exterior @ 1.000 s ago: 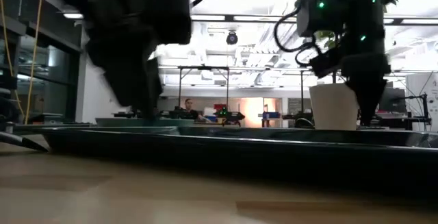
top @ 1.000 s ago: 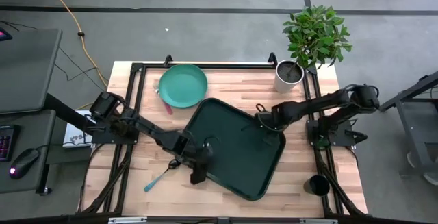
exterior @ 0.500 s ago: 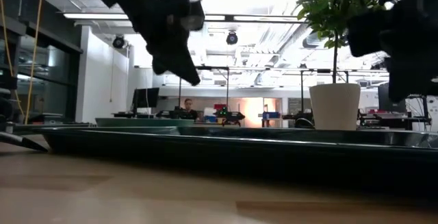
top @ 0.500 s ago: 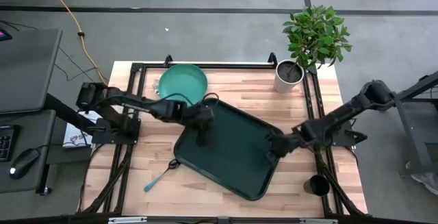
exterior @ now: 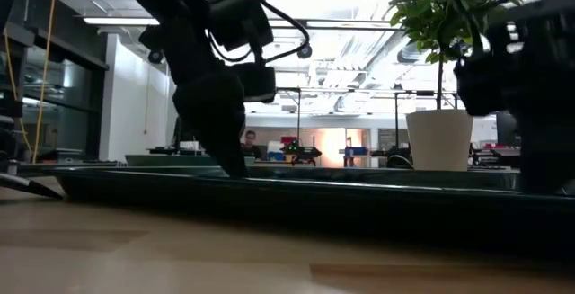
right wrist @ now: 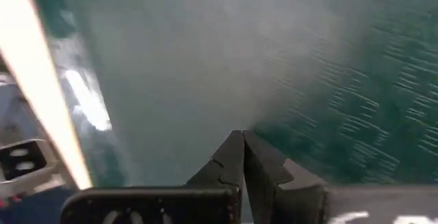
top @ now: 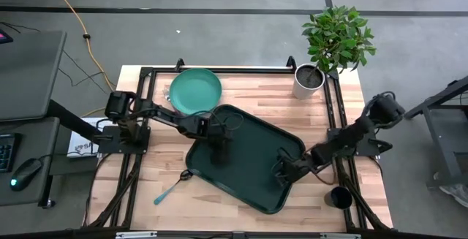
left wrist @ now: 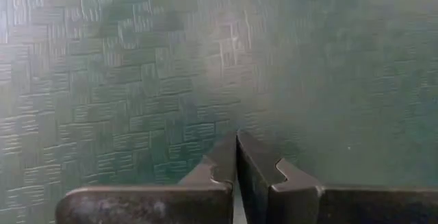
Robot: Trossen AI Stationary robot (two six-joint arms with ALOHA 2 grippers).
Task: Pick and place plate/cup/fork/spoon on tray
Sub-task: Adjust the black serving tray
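Wooden slats made up the bench [top: 241, 93], which stood on a grey floor with a potted plant [top: 322, 52] at its far right corner. On it the dark green tray [top: 252, 180] lay skewed, taking up the middle. The left claw [top: 217, 151] hung over the tray's left part, its fingers pressed together and empty, pointing down at the textured tray floor [left wrist: 137, 59]. The right claw [top: 281, 173] was over the tray's right part near the rim, likewise pinched closed with nothing between its fingers; past it, in the right wrist view, the tray's edge met pale wood [right wrist: 41, 101].

The teal-green plate [top: 194, 90] sat on the bench just beyond the tray's far left corner, apart from both claws. The fork's metal head showed beside the plate's left edge, its pink handle mostly hidden under the left arm. The blue-handled spoon [top: 170, 188] lay on the wood just left of the tray's near left edge. The dark cup [top: 340, 196] stood off the tray near the bench's right near corner.

Seen from bench height, the left arm [exterior: 211, 69] came down onto the tray rim [exterior: 359, 200], with a lit room behind.
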